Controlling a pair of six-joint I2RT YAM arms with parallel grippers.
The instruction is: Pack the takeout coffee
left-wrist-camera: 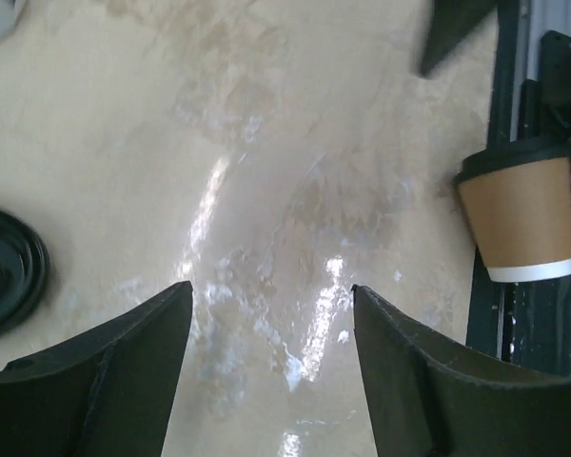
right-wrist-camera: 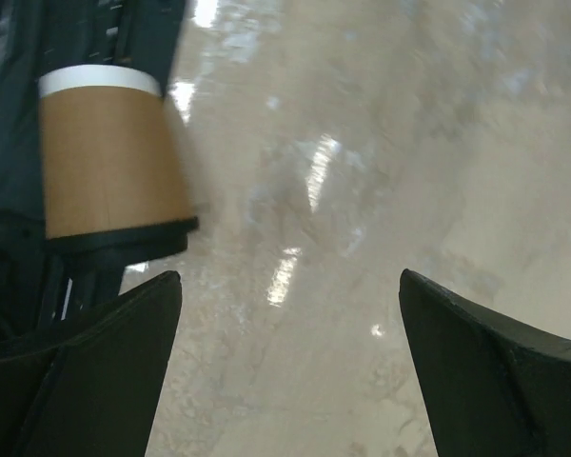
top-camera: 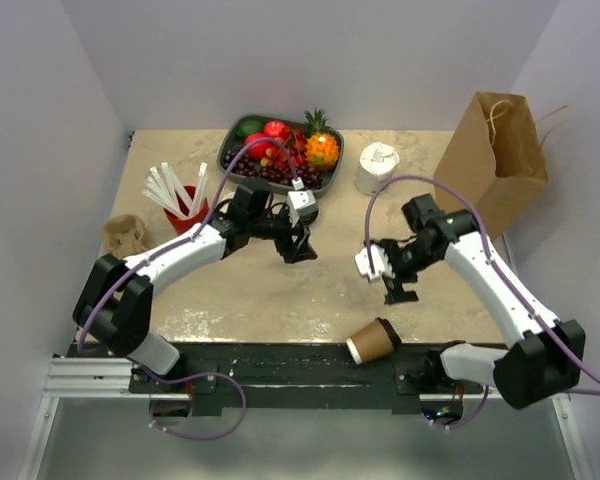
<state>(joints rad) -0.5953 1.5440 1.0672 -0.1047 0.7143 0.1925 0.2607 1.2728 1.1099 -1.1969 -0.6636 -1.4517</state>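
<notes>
The takeout coffee (top-camera: 373,340), a brown paper cup with a black lid, lies on its side at the table's near edge against the black rail. It also shows in the left wrist view (left-wrist-camera: 519,214) and in the right wrist view (right-wrist-camera: 109,162). My left gripper (top-camera: 298,245) is open and empty over the table's middle, far behind and left of the cup; its jaws (left-wrist-camera: 271,288) frame bare tabletop. My right gripper (top-camera: 398,290) is open and empty, just behind and right of the cup; its jaws (right-wrist-camera: 290,275) also frame bare tabletop. The brown paper bag (top-camera: 500,150) stands upright at the back right.
A red cup with white straws (top-camera: 187,205) stands at the left. A dark tray of fruit (top-camera: 280,150) is at the back. A white roll-like object (top-camera: 377,167) sits next to the bag. A brown paper item (top-camera: 125,235) lies far left. A black round object (left-wrist-camera: 9,271) shows at the left wrist view's edge.
</notes>
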